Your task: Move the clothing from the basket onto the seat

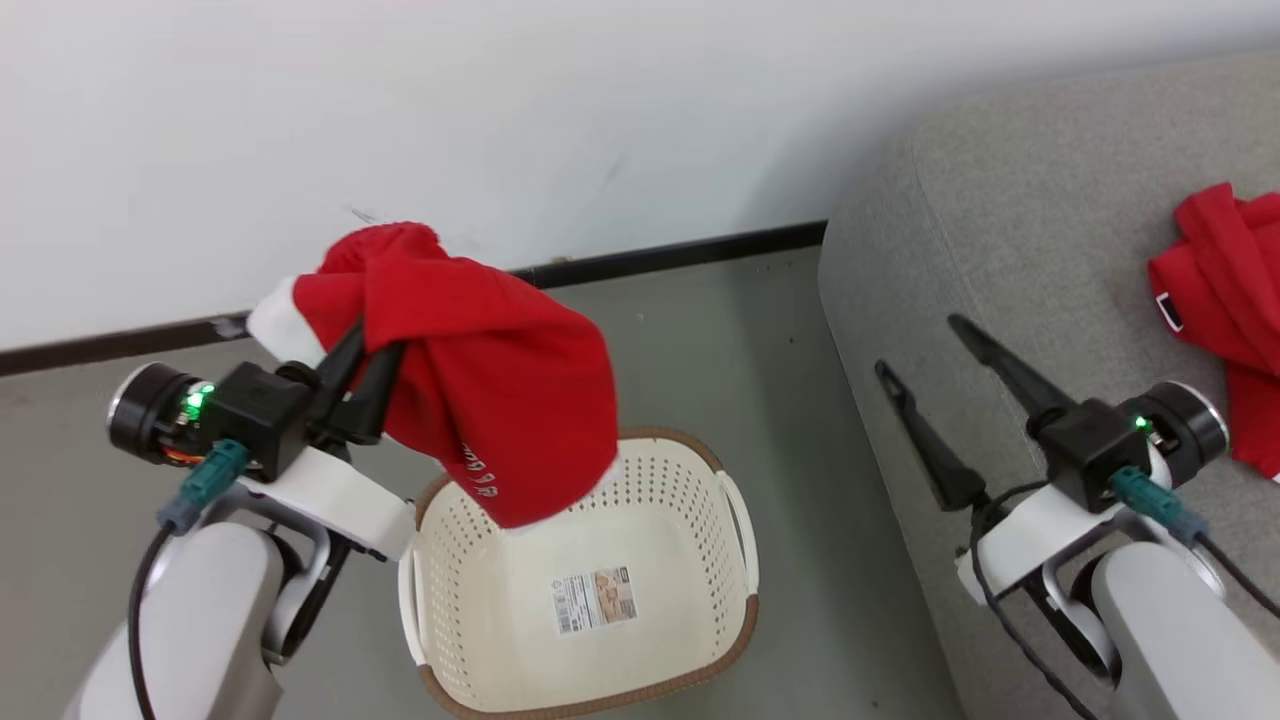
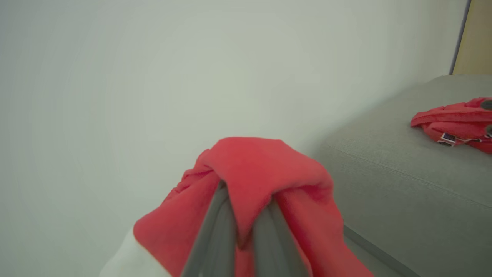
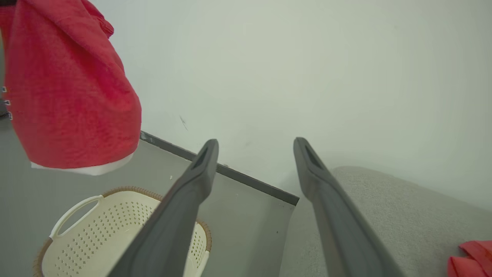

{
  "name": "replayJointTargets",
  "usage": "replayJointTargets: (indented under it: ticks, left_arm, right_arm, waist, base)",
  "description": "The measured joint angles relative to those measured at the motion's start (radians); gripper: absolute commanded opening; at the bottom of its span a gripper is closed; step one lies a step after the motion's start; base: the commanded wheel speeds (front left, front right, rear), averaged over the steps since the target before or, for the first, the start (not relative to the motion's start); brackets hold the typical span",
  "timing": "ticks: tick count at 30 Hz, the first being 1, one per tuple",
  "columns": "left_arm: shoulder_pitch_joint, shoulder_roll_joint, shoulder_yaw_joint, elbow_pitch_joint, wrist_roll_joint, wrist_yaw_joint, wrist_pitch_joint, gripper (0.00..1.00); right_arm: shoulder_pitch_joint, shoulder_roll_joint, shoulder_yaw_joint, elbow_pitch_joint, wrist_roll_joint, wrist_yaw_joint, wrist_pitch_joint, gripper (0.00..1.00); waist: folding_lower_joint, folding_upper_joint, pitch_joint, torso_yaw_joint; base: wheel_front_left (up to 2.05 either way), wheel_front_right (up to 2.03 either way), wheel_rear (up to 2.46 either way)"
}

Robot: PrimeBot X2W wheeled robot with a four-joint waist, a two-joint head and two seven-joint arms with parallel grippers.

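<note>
My left gripper [image 1: 375,350] is shut on a red garment with white trim [image 1: 480,390], which hangs in the air over the back left part of the cream basket [image 1: 690,470]. The same garment [image 2: 265,173] drapes over my fingers in the left wrist view and hangs at the upper left as the garment [image 3: 69,88] in the right wrist view. The basket [image 3: 115,231] holds only its paper label [image 1: 595,600]. A second red garment [image 1: 1225,290] lies on the grey seat [image 1: 1040,230]. My right gripper [image 1: 920,345] is open above the seat's left edge, with nothing between its fingers.
A white wall [image 1: 500,110] with a dark baseboard [image 1: 660,258] runs behind the basket. Grey floor [image 1: 760,340] separates basket and seat. The seat [image 2: 403,184] rises to the right of the held garment, with the other garment [image 2: 453,123] on it.
</note>
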Motion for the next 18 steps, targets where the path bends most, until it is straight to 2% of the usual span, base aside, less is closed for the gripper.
replayJointTargets:
  ticks: [4, 10, 18]
  left_arm:
    - [0.006, -0.007, -0.025, -0.042, 0.0, -0.013, 0.028, 0.0]
    - [0.007, -0.022, -0.063, -0.098, 0.0, -0.03, 0.064, 0.0]
    - [0.014, -0.046, -0.117, -0.153, -0.018, -0.047, 0.115, 0.0]
  right_arm:
    - [0.001, -0.035, 0.076, 0.025, 0.031, 0.0, 0.0, 1.0]
    - [0.003, -0.05, 0.19, 0.035, 0.195, 0.0, 0.0, 1.0]
    - [-0.064, -0.148, 0.362, 0.052, 0.334, 0.0, 0.018, 1.0]
  waist:
    - [0.0, 0.0, -0.043, 0.016]
    - [0.0, 0.0, -0.1, 0.037]
    - [0.0, 0.0, -0.163, 0.062]
  base:
    - [0.0, 0.0, 0.0]
    - [0.0, 0.0, 0.0]
    - [0.0, 0.0, 0.0]
